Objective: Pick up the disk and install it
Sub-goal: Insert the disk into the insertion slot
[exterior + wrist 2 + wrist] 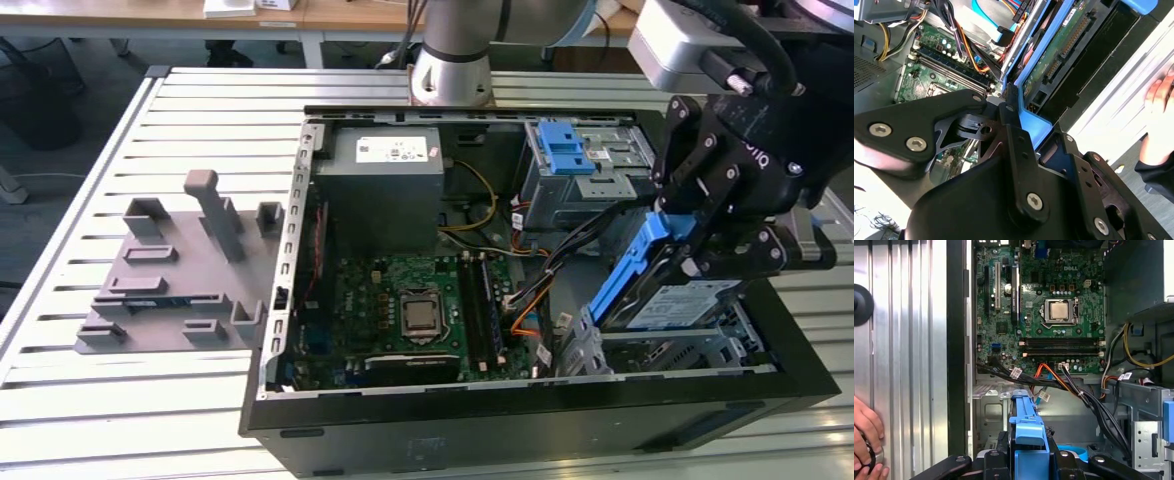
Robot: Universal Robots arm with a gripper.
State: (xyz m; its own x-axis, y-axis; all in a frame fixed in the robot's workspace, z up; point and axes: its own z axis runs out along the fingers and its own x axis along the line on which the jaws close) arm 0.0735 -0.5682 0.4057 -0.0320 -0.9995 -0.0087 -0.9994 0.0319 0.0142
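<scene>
Your tool (694, 258) is pinching the silver, blue-railed disk (665, 303) by one end, tilting it, seemingly to enter the grey metal bay (674, 347).

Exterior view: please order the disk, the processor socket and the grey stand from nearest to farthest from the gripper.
1. The disk, held by the gripper, exterior view's right.
2. The processor socket, on the motherboard.
3. The grey stand, outside the case, exterior view's left.
</scene>
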